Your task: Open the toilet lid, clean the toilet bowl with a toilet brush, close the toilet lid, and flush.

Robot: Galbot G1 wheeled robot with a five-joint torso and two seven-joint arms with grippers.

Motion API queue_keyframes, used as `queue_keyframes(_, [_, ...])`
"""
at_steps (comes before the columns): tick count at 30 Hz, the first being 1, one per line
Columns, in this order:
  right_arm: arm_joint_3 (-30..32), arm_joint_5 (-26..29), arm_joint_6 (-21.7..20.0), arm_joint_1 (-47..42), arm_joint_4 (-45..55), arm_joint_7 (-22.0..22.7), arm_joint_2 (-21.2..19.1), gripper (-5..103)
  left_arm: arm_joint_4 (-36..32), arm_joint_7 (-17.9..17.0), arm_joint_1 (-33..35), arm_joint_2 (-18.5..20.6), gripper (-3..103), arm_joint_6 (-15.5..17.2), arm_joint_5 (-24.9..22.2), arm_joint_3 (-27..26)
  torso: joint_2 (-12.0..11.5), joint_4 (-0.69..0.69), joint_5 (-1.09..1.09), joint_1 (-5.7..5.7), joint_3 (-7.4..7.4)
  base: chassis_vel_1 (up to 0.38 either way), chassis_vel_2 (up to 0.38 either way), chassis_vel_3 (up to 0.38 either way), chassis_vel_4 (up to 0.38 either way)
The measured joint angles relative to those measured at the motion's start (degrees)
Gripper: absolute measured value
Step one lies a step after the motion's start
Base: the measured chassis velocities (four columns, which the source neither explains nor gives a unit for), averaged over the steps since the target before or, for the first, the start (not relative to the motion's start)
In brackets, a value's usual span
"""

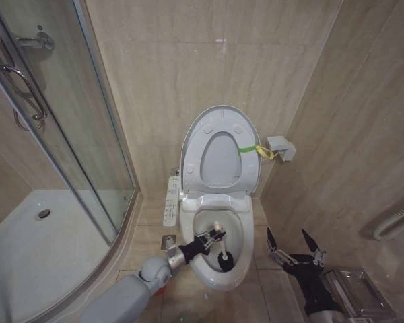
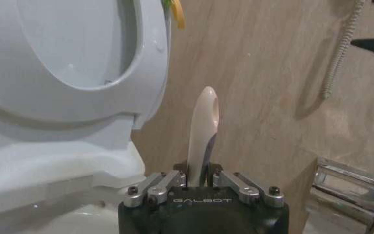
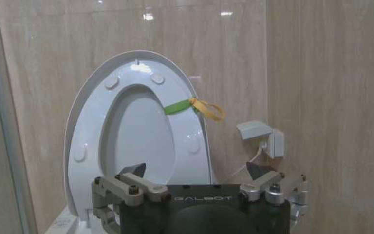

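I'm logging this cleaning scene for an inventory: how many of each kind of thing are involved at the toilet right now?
Toilet lid, raised: 1
Toilet bowl: 1
Toilet brush, head down in the bowl, held by the left end effector: 1
End effectors, counting the open right end effector beside the bowl: 2
Total: 5

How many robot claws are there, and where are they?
2. The left gripper is over the toilet bowl, jaws shut on the toilet brush. The right gripper hangs open beside the bowl, on the robot's right, holding nothing.
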Motion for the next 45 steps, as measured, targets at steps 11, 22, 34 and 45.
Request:
queue_keyframes(11, [0.00,0.00,0.00,0.00,0.00,0.00,0.00,100,9.96,2.53,-0.19,-1.45,18,-4.68,6.57,-0.35,0.00,0.01,0.00,0.00,0.01,0.000,0.000,0.000,0.000])
queue_keyframes(22, [0.00,0.00,0.00,0.00,0.01,0.00,0.00,100,14.01,2.38,-2.16,-2.16,19,-6.59,8.81,-1.66,0.00,-0.01,-0.02,0.00,0.01,0.000,0.000,0.000,0.000])
queue_keyframes(34, [0.01,0.00,0.00,0.00,0.00,0.01,-0.01,100,-3.43,0.15,-0.91,7.40,18,0.64,2.26,0.88,-0.01,-0.01,-0.01,0.01,0.01,0.000,0.000,0.000,0.000])
queue_keyframes(45, [0.00,0.00,0.00,0.00,0.00,0.00,0.00,100,-17.38,-1.25,3.63,20.09,16,4.82,-1.71,1.66,0.00,0.01,-0.01,0.00,0.00,0.000,0.000,0.000,0.000])
